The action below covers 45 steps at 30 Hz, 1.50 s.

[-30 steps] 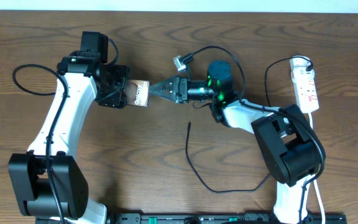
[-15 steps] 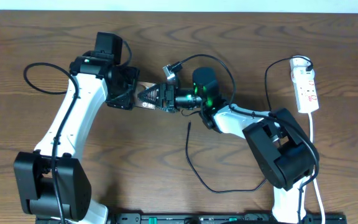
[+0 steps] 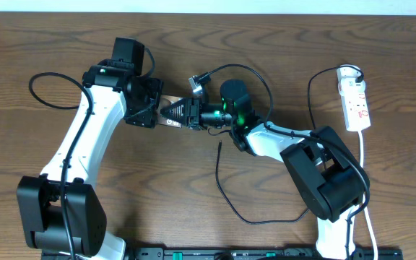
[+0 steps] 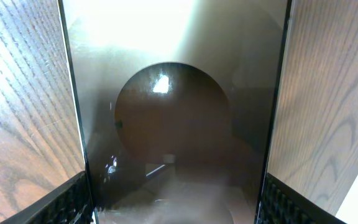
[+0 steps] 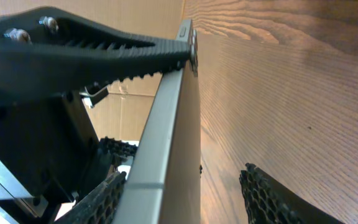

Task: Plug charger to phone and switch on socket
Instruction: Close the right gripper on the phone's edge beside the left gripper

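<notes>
Well, the phone (image 3: 167, 103) is flat, stiff and smooth. It can slip and crack, so hold its thin side edges. It is far left of the socket (image 3: 357, 105). The left tool (image 3: 156, 110) pinches it. The right tool (image 3: 169, 113) stands half open around its other end. No writing is clear enough to read.

Notes for you, non-task items only:
- Dark brown wood-grain surface (image 3: 157, 206) fills overhead view.
- Pale strip (image 3: 280, 6) runs along far edge, beyond surface.
- Black rail (image 3: 215, 254) with small green marks sits along near edge.
- Both wrist views: same grain, lighter tone, glare across it in left one.
</notes>
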Each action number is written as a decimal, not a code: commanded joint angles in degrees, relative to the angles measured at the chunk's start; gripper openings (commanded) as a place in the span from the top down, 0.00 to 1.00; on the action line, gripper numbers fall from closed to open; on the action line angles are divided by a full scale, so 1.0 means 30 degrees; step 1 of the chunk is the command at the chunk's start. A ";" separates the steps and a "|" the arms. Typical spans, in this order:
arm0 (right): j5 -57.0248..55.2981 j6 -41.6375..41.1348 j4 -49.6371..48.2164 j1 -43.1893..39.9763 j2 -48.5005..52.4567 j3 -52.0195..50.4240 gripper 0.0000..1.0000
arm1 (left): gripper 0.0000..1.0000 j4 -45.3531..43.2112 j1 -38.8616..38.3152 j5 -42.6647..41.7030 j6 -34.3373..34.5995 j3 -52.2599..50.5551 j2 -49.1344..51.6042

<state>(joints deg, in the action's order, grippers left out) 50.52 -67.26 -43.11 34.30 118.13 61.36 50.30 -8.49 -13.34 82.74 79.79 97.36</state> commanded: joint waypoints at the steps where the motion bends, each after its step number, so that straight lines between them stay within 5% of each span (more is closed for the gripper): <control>1: -0.0102 0.0087 -0.0036 0.0138 0.0058 0.0219 0.44 | 0.92 0.0153 -0.0219 0.0364 0.0248 0.0226 -0.0663; 17: -0.0313 0.0080 0.0226 0.0138 0.0058 0.0219 0.70 | 0.93 0.0131 -0.0867 0.0692 0.0546 0.0189 -0.0663; 37: -0.0313 0.0233 0.0233 0.0138 0.0058 0.0219 0.75 | 0.93 0.0087 -0.1399 0.0699 0.0539 0.0175 -0.0663; 45: -0.0313 0.0233 0.0233 0.0138 0.0058 0.0219 0.88 | 0.93 0.0073 -0.1399 0.0707 0.0539 0.0175 -0.0663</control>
<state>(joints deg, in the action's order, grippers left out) 49.56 -67.13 -42.41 34.30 118.13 61.36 50.59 -12.23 -11.22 84.05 79.79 97.36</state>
